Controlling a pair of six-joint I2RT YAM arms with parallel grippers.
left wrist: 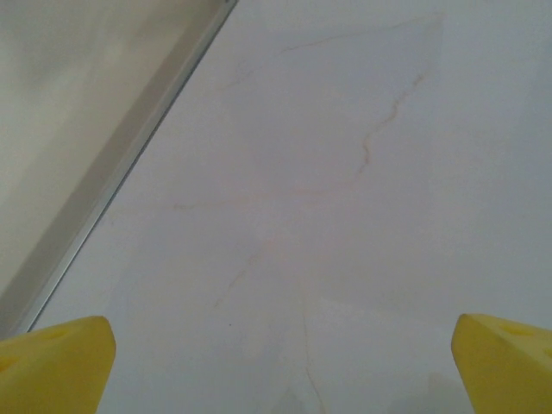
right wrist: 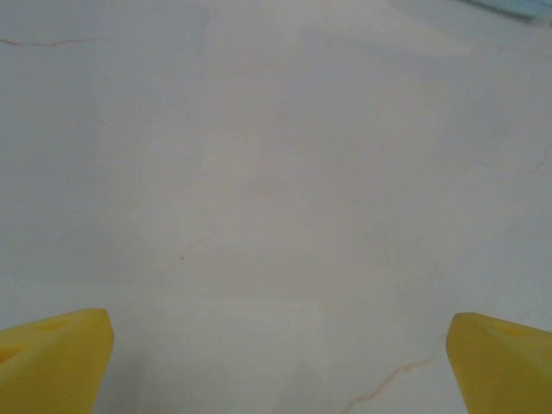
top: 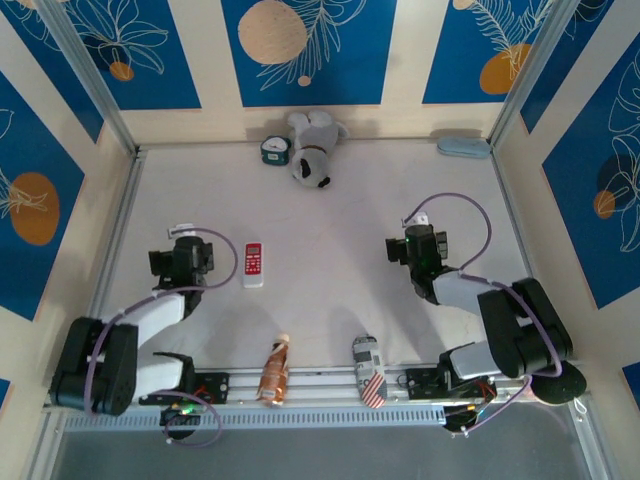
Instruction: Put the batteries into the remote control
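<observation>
Left pincer [left wrist: 280, 362] is spread as wide as it goes. Its yellow fingers [left wrist: 56, 362] are blunt, matte wedges sitting right out in the bottom corners of the left wrist view, cut off by the frame, with nothing between them. Under it is the bench [left wrist: 362, 216], a smooth, pale, marble-look sheet with thin rusty veins, and a brushed metal rail runs along to the pincer's left.

Right pincer [right wrist: 276, 358] is the same story: wide open and holding nothing, its yellow fingers [right wrist: 52, 358] clipped at the corners over bare pale bench.

Over to the top view, and there's the remote control [top: 253, 265]. It's a small white rectangle with a red panel at its far end, lying flat just to the right of the left pincer and not touching it, and well off to the left of the right pincer. Its buttons and any lettering are too small to read.

Far ahead of both pincers, against the back wall, a soft grey-and-white plush dog [top: 313, 150] slumps beside a little round teal clock [top: 274, 150]. Ahead of the right pincer, in the back corner, is a pale blue rounded case [top: 463, 147].

Behind the pincers, on the ribbed metal rail by the arm bases, lie a coppery-orange bottle [top: 275, 370] and a can [top: 369, 370] with red-and-white stripes. Both have printed labels, but they're too blurred to read.
</observation>
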